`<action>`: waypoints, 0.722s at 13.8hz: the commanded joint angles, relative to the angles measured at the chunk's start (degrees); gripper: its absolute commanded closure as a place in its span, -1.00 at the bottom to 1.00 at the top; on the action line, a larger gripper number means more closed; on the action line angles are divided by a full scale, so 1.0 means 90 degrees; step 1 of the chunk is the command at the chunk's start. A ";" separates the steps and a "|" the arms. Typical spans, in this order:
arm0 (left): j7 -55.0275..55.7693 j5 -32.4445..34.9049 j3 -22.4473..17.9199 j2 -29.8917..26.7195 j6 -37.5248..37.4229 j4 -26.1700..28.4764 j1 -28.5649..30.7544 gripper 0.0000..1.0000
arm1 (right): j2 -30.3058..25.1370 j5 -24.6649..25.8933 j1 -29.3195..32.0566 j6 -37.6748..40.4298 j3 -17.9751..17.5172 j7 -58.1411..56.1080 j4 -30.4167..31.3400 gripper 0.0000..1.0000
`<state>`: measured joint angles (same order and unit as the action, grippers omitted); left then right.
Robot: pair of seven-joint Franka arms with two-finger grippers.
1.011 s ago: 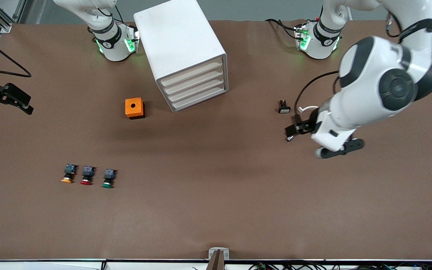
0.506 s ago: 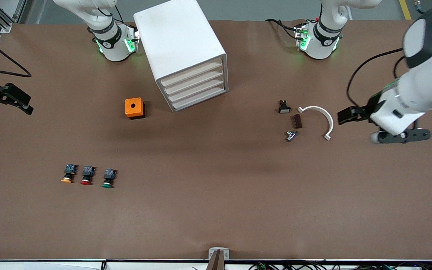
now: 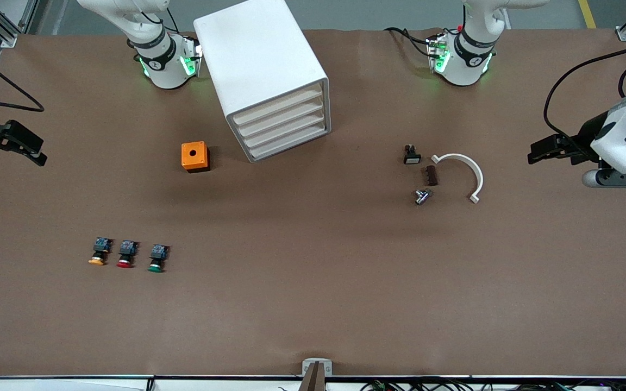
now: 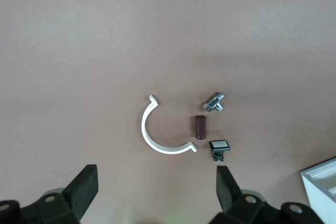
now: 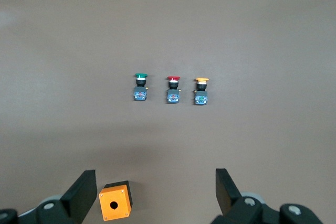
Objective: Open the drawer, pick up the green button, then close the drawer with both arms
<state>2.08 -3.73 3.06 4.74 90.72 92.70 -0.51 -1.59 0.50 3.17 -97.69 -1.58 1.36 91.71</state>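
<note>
Hands both wide open, nothing grabbed

Right hand (image 3: 11,146) hangs empty over the bench (image 3: 313,304) at the right arm's end. Green button (image 3: 156,259) sits nearer the front camera than the cabinet (image 3: 261,60), whose drawer (image 3: 283,123) is shut. Left hand (image 4: 155,182) gapes empty over the left arm's end.

**Other parts on the brown table**

An orange box with a round hole (image 3: 195,156) stands beside the cabinet. An orange-capped button (image 3: 99,252) and a red-capped button (image 3: 126,254) lie together. A white curved clip (image 3: 464,171), a brown block (image 3: 430,175), a metal fitting (image 3: 421,196) and a small black switch (image 3: 412,155) lie near each other.
</note>
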 commanded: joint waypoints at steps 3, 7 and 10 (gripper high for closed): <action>-0.0085 0.0229 0.0393 -0.0272 0.0320 0.0335 0.0233 -0.99 | -0.0038 0.0003 0.0243 0.0092 -0.0030 -0.0190 -0.0190 -1.00; -0.0279 0.0327 -0.0085 -0.0428 0.0399 0.0335 -0.0148 -0.99 | -0.0038 0.0013 0.0224 0.0102 -0.0039 -0.0200 -0.0190 -1.00; -0.0339 0.0327 -0.0281 -0.0643 0.0399 0.0394 -0.0275 -0.99 | -0.0038 0.0013 0.0214 0.0102 -0.0049 -0.0200 -0.0190 -1.00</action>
<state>-0.02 -2.06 1.98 1.84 93.24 94.03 -1.56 -1.60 0.50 4.51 -97.59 -1.45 0.33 90.50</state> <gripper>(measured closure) 0.000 0.000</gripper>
